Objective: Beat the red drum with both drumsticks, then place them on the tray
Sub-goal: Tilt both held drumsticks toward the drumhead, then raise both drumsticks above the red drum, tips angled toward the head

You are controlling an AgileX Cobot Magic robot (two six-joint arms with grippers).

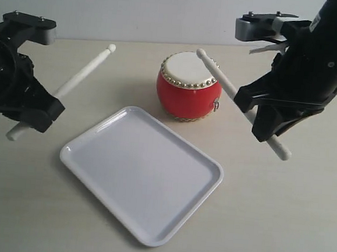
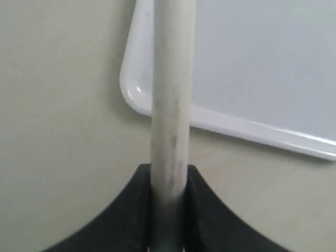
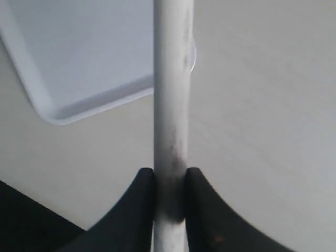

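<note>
Drum (image 1: 187, 98) stands upright on the desk (image 1: 277, 228), a little right of the middle in the exterior view. Its cream skin faces up inside a ring of gold studs, and a small metal ring shows on its right side. The tray (image 1: 141, 170) lies flat on the desk just in front of the drum, close to it but not touching. It is turned at an angle, so one rounded corner points toward the near edge.

The left fingers (image 1: 41, 107) are closed on the left stick (image 1: 82, 72), gripping it toward its butt end. A short length of the stick sticks out behind them. The stick slants up and away from there, and its rounded tip points toward the drum but ends well short of it, left of the drum. In the left wrist view the two black fingers (image 2: 131, 215) press against either side of the pale shaft. Beyond them the stick crosses a rounded corner of the tray.

The right fingers (image 1: 263, 110) are likewise closed on the right stick (image 1: 219, 77), holding it toward its butt end, which juts out toward the near right. This stick slants across the drum's right side, and its tip lies over the far part of the skin near the studs. Whether the tip touches the skin cannot be told. In the right wrist view the fingers (image 3: 137, 210) clamp the shaft from both sides, with a corner of the tray to one side of it and bare desk to the other.
</note>
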